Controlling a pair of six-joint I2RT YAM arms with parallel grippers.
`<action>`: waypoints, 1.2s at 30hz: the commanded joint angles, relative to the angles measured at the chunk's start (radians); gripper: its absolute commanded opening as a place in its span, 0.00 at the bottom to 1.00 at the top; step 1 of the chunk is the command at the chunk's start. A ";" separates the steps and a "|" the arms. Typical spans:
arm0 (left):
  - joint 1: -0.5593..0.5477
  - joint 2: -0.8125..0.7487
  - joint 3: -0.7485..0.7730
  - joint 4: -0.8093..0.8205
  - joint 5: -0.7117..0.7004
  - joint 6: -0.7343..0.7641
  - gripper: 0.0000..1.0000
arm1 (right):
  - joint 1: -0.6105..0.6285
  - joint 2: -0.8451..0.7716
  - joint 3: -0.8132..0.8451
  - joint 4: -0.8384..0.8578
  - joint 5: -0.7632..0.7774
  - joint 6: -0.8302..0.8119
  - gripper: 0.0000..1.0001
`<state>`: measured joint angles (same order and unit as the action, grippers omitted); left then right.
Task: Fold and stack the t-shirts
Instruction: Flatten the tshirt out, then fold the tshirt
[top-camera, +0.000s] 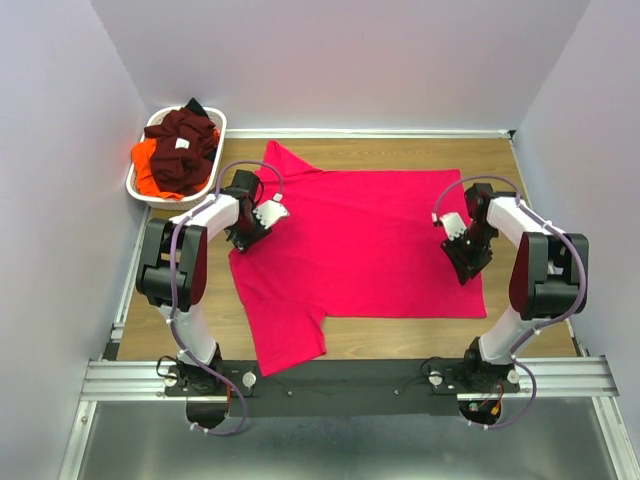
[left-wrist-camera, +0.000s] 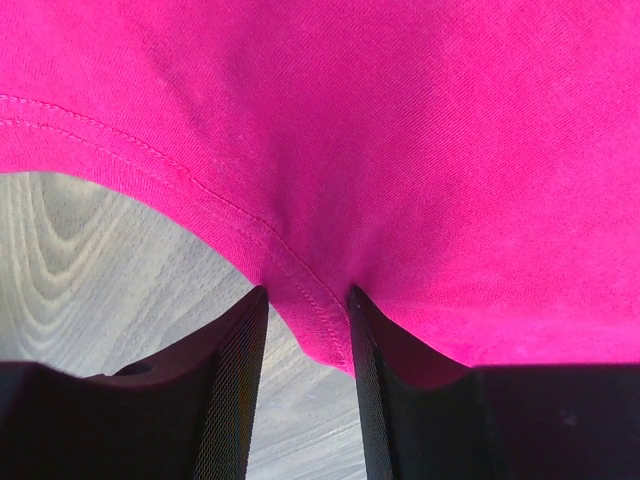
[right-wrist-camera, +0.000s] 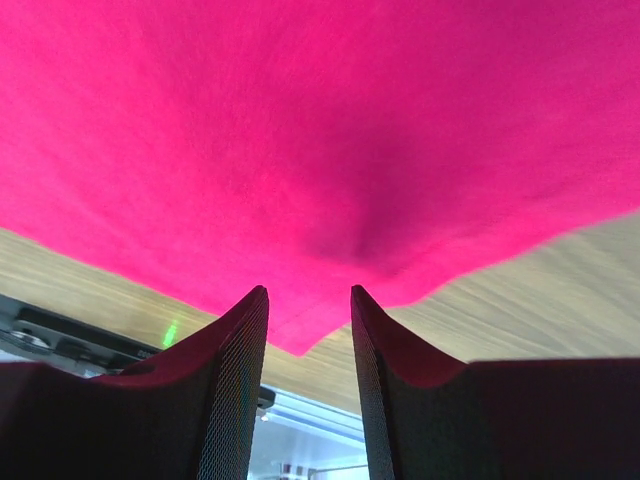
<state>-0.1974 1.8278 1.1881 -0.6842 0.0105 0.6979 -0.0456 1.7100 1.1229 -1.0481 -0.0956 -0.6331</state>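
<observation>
A light wooden tabletop (top-camera: 400, 155) carries a bright pinkish-red cotton t-shirt (top-camera: 360, 250), spread flat across its middle, with one sleeve towards the near edge. At the far left corner, a white oval basket (top-camera: 135, 187) holds crumpled dark maroon t-shirts (top-camera: 185, 150) over an orange t-shirt (top-camera: 147, 165). Both arms bend inward over the spread shirt's opposite sides. The left hand (left-wrist-camera: 307, 300) is opening, releasing the stitched hem. The right hand (right-wrist-camera: 308, 300) is part open over the other edge, raised off the wood.
</observation>
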 joint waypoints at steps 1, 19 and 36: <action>0.012 0.021 -0.039 -0.038 -0.015 0.015 0.47 | 0.004 -0.023 -0.096 0.043 0.060 -0.033 0.46; 0.012 -0.131 -0.223 -0.054 0.101 -0.005 0.49 | 0.003 -0.108 -0.264 0.123 0.194 -0.086 0.45; 0.091 0.244 0.899 -0.006 0.420 -0.286 0.64 | -0.060 0.308 0.766 0.016 -0.202 0.163 0.84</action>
<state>-0.1448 1.9320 1.9488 -0.7670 0.3534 0.5941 -0.0685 1.8488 1.6863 -1.0313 -0.1890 -0.5793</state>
